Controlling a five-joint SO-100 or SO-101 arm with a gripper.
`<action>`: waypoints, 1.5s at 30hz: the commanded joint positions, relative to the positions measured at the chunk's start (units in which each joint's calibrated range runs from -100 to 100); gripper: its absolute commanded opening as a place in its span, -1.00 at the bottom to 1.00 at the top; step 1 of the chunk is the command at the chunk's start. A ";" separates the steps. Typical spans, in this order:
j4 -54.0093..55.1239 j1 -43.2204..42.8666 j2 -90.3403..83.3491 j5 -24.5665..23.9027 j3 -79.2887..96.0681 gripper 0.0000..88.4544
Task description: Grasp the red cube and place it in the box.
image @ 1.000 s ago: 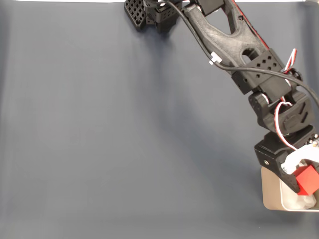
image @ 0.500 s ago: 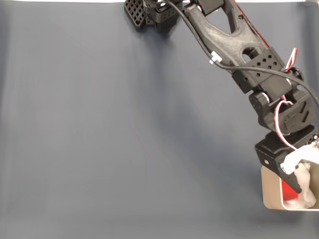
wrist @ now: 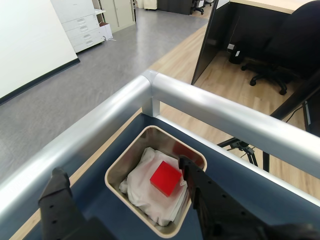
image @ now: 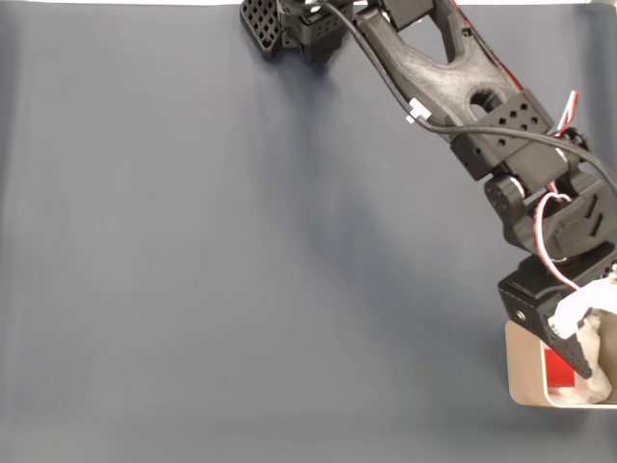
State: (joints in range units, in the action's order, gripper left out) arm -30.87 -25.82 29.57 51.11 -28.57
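The red cube [wrist: 166,178] lies flat on the white lumpy lining inside the box [wrist: 121,162], free of the fingers. In the fixed view the red cube [image: 556,367] shows inside the box [image: 523,371] at the table's bottom right corner. My gripper [image: 592,353] hangs just above the box, open. In the wrist view my gripper [wrist: 121,167] has one black finger on each side of the box, and the right fingertip [wrist: 186,164] is close beside the cube without gripping it.
The arm reaches from its base [image: 289,24] at the top across the dark blue-grey table surface [image: 241,270]. In the wrist view a silver rail [wrist: 215,107] borders the table right behind the box, with the office floor and a chair [wrist: 272,75] beyond.
One second ago the gripper held the red cube above the box. It has since opened, and the cube has dropped onto the lining. The arm has barely moved.
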 commanded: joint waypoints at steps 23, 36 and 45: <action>0.95 0.60 -4.27 0.68 -1.17 -0.23; 0.70 11.82 -26.88 1.56 16.16 -1.00; -0.12 22.19 -58.86 1.51 49.19 -1.00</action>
State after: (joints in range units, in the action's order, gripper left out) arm -30.87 -6.45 -15.50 52.33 11.57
